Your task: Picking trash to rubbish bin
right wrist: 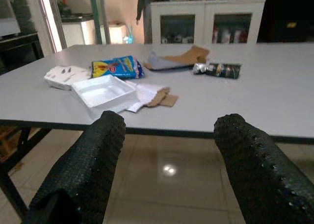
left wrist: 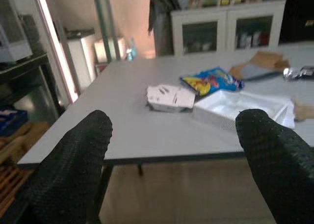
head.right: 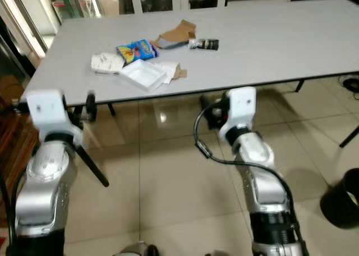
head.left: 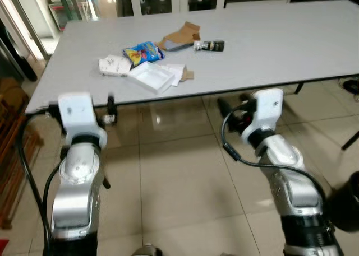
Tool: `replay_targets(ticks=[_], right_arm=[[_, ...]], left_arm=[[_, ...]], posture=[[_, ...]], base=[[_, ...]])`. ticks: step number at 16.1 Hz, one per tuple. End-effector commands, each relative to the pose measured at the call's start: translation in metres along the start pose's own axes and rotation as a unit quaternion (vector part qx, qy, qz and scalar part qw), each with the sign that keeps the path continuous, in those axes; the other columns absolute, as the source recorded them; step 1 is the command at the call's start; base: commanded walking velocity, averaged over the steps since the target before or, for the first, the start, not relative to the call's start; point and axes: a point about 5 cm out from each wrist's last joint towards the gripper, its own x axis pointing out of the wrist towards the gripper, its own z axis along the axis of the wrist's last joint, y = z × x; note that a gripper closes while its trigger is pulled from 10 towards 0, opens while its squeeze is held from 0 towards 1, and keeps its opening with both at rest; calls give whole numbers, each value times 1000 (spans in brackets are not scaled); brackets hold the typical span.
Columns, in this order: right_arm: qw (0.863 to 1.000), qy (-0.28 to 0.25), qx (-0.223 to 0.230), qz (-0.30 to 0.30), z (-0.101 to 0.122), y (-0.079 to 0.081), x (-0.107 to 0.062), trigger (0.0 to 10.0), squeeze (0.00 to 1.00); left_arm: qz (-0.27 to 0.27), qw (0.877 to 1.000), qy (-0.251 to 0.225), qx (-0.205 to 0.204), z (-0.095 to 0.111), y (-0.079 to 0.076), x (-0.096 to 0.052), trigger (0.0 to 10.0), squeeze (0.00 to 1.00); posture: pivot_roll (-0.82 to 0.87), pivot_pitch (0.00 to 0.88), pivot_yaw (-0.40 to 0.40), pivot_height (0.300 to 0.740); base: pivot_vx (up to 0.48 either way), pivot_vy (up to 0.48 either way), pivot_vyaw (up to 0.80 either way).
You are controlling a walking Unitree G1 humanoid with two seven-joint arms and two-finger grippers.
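Trash lies in a cluster on the left part of the grey table (head.left: 280, 49): a white foam tray (head.left: 150, 77), a blue snack bag (head.left: 143, 52), a crumpled white carton (head.left: 114, 65), brown paper (head.left: 180, 36), a dark wrapper (head.left: 210, 45) and white tissue with a brown scrap (head.left: 179, 74). My left gripper (left wrist: 176, 126) is open just short of the table's near edge, facing the carton (left wrist: 169, 97). My right gripper (right wrist: 170, 121) is also open with nothing in it. It hangs before the near edge, to the right of the foam tray (right wrist: 104, 91).
A black rubbish bin (head.right: 343, 203) stands on the tiled floor at my far right. Table legs (head.right: 92, 166) slant under the table. White cabinets (right wrist: 206, 20) line the far wall, and dark shelving (left wrist: 19, 82) runs along the left.
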Motion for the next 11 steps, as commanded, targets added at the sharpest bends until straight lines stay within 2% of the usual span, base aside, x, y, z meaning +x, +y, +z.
replay_targets(ticks=[1,4,6,9,11], right_arm=[[1000,-9,-2,19,4,8,6,10000,0],[1000,-7,-1,21,3,9,7,10000,0],[1000,-3,1,20,2,9,7,10000,0],[1000,-1,2,21,1,10,6,10000,0],[1000,-2,0,23,1,10,6,10000,0]], left_arm=[[13,1000,14,-2,-7,5,1,10000,0],[5,1000,20,-21,-10,0,-2,10000,0],[2,999,25,-39,-13,0,-4,10000,0],[-9,999,13,-43,-9,-1,-2,10000,0],[-6,999,7,-48,-5,2,1,10000,0]], posture=[[-88,112,31,740],[-88,114,27,740],[-90,114,25,740],[-92,114,22,740],[-93,114,22,740]], base=[[0,0,800],[0,0,771],[0,0,0],[0,0,0],[435,0,0]])
